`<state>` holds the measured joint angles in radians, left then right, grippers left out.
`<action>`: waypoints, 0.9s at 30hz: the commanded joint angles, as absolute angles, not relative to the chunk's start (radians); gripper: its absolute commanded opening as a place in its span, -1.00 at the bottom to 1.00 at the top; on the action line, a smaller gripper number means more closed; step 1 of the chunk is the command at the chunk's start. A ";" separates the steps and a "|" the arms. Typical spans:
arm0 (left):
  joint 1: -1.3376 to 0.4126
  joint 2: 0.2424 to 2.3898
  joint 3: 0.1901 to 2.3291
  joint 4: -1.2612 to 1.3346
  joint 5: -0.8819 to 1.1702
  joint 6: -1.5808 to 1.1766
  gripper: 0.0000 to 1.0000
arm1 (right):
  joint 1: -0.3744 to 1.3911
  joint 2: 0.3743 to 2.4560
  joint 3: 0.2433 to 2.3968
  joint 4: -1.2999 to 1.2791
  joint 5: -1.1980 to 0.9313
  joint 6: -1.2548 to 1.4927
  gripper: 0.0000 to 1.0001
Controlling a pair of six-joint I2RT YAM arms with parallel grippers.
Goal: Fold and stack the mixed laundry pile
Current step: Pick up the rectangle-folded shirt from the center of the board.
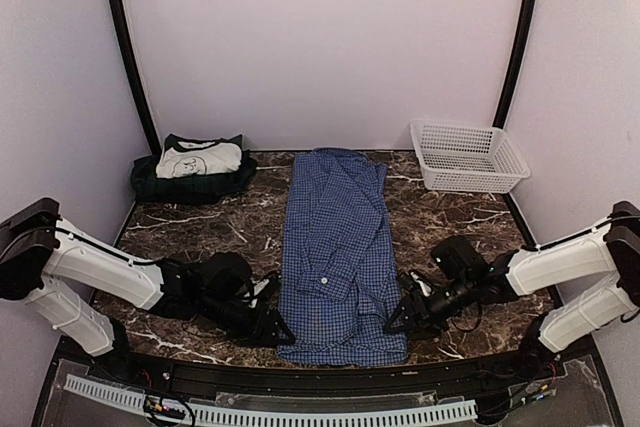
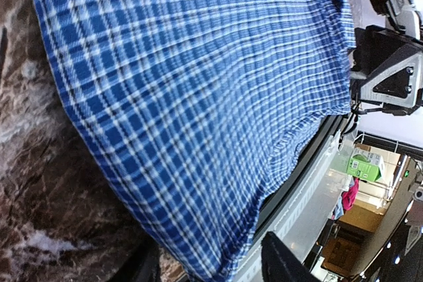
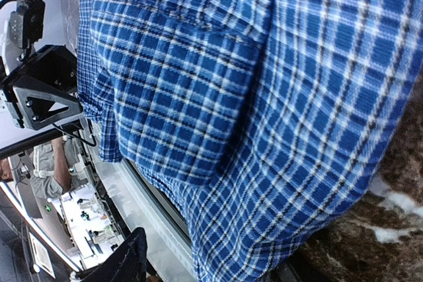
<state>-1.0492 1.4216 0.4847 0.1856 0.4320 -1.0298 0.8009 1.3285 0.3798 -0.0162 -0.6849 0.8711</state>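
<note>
**Supervisor:** Report from the near edge outward.

**Operator:** Both my arms lie low on the table, one at each near corner of the blue-and-white check shirt. My left gripper sits at the hem's left corner. Its wrist view shows the fingers parted, with hem cloth lying between them and not pinched. My right gripper is at the hem's right corner. Only one finger shows clearly there, but the gripper is parted and not biting cloth.

**Supervisor:** Why that placement?

**Operator:** I judge it a two-corner pick-up. The shirt lies flat in a long narrow strip running near to far down the middle, with its sides already turned in. Carrying the hem towards the collar would halve it.

**Supervisor:** And farther back?

**Operator:** At far left, a white/cream garment rests folded on a dark green plaid one. That is the stack begun, well apart from the shirt, and I take it as the shirt's destination. At far right stands the white lattice basket, clear of the work.
</note>
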 commanded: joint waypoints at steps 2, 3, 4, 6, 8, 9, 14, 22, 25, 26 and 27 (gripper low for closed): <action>-1.048 1.494 0.495 0.253 0.479 -1.032 -0.15 | 0.809 1.372 0.374 0.014 -0.639 0.869 -0.05; -1.048 1.497 0.489 0.270 0.484 -1.040 -0.25 | 0.812 1.362 0.372 0.013 -0.641 0.876 -0.14; -1.048 1.497 0.476 0.278 0.486 -1.045 -0.29 | 0.819 1.349 0.368 0.010 -0.642 0.885 -0.22; -1.050 1.485 0.458 0.298 0.493 -1.067 -0.40 | 0.841 1.310 0.363 0.003 -0.639 0.911 -0.32; -1.057 1.462 0.447 0.297 0.489 -1.066 -0.51 | 0.867 1.266 0.362 -0.034 -0.623 0.930 -0.38; -1.062 1.448 0.446 0.288 0.476 -1.063 -0.60 | 0.876 1.249 0.362 -0.043 -0.613 0.936 -0.41; -1.067 1.456 0.450 0.335 0.476 -1.052 -0.97 | 0.877 1.260 0.397 -0.060 -0.577 0.890 -1.00; -1.072 1.382 0.502 0.295 0.476 -1.009 -1.00 | 0.884 1.134 0.450 -0.152 -0.524 0.878 -1.00; -1.053 1.331 0.552 0.225 0.458 -0.963 -1.00 | 0.882 1.084 0.490 -0.200 -0.480 0.860 -1.00; -1.032 1.321 0.558 0.211 0.458 -0.959 -1.00 | 0.879 1.083 0.504 -0.214 -0.471 0.851 -1.00; -1.019 1.317 0.566 0.209 0.464 -0.955 -1.00 | 0.874 1.086 0.520 -0.217 -0.469 0.838 -1.00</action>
